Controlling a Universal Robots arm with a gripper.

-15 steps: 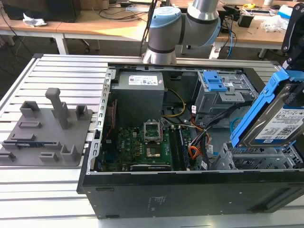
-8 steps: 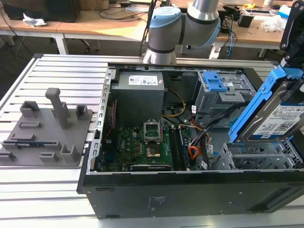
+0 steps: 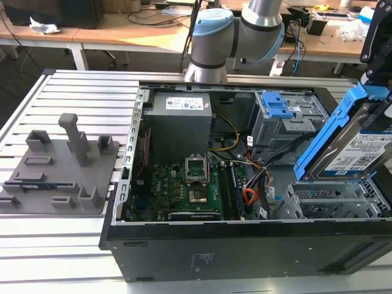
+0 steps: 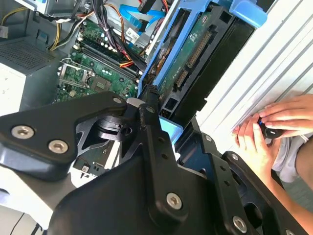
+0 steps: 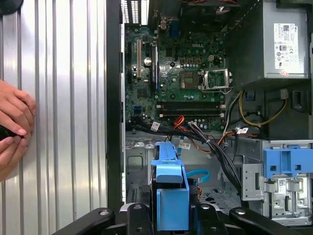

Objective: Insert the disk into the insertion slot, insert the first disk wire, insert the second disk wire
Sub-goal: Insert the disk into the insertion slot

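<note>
My gripper [image 3: 375, 76] is shut on the disk [image 3: 360, 154], a silver drive with a white label in a bright blue carrier. The disk hangs tilted, one end raised, at the exterior view's right, just above the insertion slot [image 3: 334, 205], a grey perforated cage inside the open computer case. Both wrist views show the blue carrier [image 5: 169, 193] [image 4: 171, 129] between my black fingers [image 4: 148, 105]. The first disk wire [image 3: 249, 196], a red, orange and black bundle, lies loose beside the cage. In the first wrist view the second disk wire [image 5: 198, 174], a light-blue cable, loops inside the case near the carrier.
A larger grey bay with a blue latch [image 3: 275, 105] stands behind the cage. The power supply [image 3: 181, 122] and motherboard [image 3: 191, 190] fill the case's left half in the exterior view. A grey fixture plate [image 3: 61, 168] lies on the slatted table. A person's hands [image 5: 12, 128] rest on the table beside the case.
</note>
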